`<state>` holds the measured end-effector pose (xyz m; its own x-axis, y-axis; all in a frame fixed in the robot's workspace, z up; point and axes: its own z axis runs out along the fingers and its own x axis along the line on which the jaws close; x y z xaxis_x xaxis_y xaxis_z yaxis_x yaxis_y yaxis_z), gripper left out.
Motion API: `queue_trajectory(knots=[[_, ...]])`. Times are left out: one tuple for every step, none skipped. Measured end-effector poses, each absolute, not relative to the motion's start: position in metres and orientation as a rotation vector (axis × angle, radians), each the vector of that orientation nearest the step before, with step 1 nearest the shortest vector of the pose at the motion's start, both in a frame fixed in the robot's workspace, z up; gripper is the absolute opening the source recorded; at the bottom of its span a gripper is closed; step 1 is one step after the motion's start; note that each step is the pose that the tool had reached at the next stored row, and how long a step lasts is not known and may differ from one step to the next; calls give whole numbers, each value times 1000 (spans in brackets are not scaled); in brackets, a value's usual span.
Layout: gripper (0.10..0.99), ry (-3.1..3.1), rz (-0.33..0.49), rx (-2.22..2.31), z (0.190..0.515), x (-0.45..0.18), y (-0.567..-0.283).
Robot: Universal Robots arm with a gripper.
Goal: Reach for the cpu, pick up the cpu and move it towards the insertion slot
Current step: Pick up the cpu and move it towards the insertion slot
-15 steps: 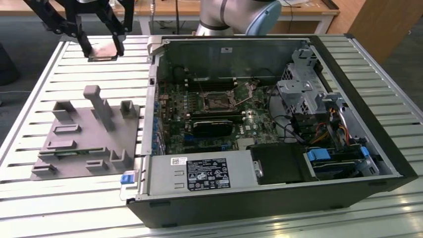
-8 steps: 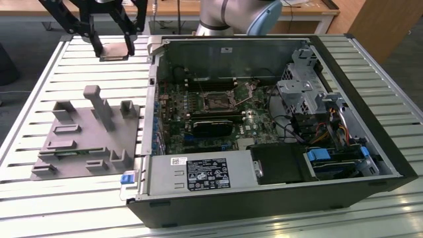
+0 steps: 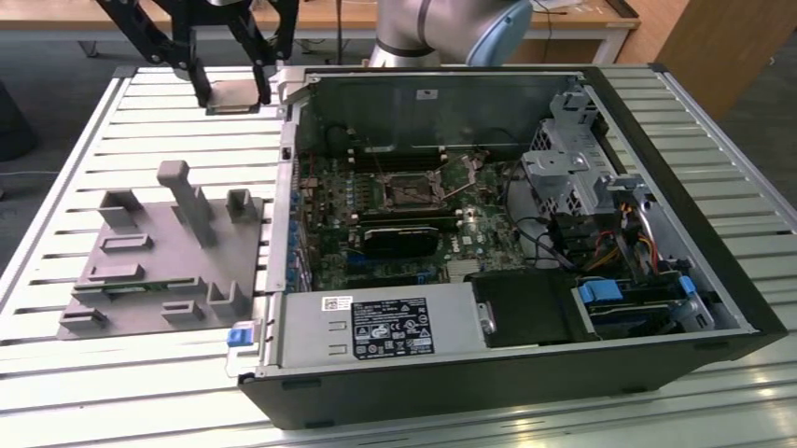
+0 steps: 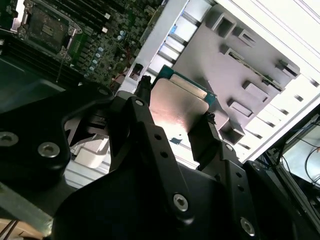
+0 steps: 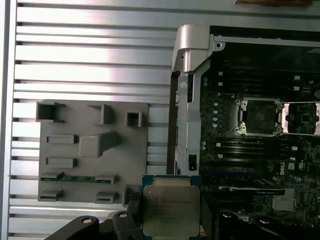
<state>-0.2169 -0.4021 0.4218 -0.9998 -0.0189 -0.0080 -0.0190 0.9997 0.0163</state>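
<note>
My gripper (image 3: 231, 91) is shut on the cpu (image 3: 235, 99), a flat square chip with a silvery top. It hangs above the slatted table just outside the open computer case, on the exterior view's left. In both wrist views the cpu (image 5: 167, 202) (image 4: 175, 107) sits clamped between the two black fingers (image 4: 141, 107), held by opposite edges. The insertion slot (image 3: 409, 189) is a dark square socket with a metal frame on the green motherboard, and its lid stands open. The slot (image 5: 260, 116) (image 4: 46, 27) lies well apart from the cpu, inside the case.
A grey fixture plate (image 3: 162, 252) with raised blocks lies on the table beside the case. The case's metal wall (image 3: 284, 187) stands between the gripper and the motherboard. A black card (image 3: 398, 238) sits just below the socket. A power supply (image 3: 373, 327) and drive cage (image 3: 566, 173) crowd the case.
</note>
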Motion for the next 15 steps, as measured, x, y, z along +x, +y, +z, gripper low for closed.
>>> queue_trajectory(knots=[[545, 3134, 25, -30, 422, -215, -402], [545, 3134, 25, -30, 422, -212, -402], [545, 3134, 25, -30, 422, -210, -402], [545, 3134, 26, -30, 422, -208, -402], [545, 3134, 26, -30, 422, -205, -402], [545, 3134, 26, -30, 422, -203, -402], [545, 3134, 25, -30, 422, -201, -402], [545, 3134, 25, -30, 422, -199, -402], [545, 3134, 26, -30, 422, -197, -402], [545, 3134, 26, -30, 422, -195, -402], [545, 3134, 26, -30, 422, -193, -402], [545, 3134, 26, -30, 422, -190, -402], [545, 3134, 26, -30, 422, -188, -402], [545, 3134, 25, -30, 422, -186, -402], [545, 3134, 26, -30, 422, -183, -402]])
